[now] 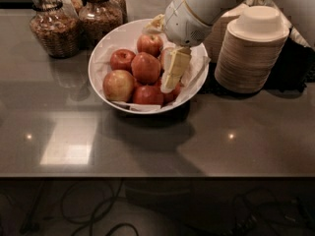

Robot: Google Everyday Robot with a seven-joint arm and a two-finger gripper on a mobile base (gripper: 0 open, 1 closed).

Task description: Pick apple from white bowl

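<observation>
The white bowl (pixel 106 48) stands on the grey counter, lined with white paper and holding several apples. The apple (pixel 145 67), large, round and orange-red, lies in the middle of the pile. A paler yellow-blushed apple (pixel 118 85) lies at the front left, and smaller dark-red ones (pixel 122 59) lie around them. My gripper (pixel 172 75) reaches down from the upper right into the right side of the bowl. It sits just right of the apple and covers part of the apples there.
A tall stack of beige disposable bowls (pixel 251 48) stands right of the white bowl. Two glass jars (pixel 51 26) stand at the back left. The counter's front edge (pixel 147 175) runs across below, with cables on the floor beneath.
</observation>
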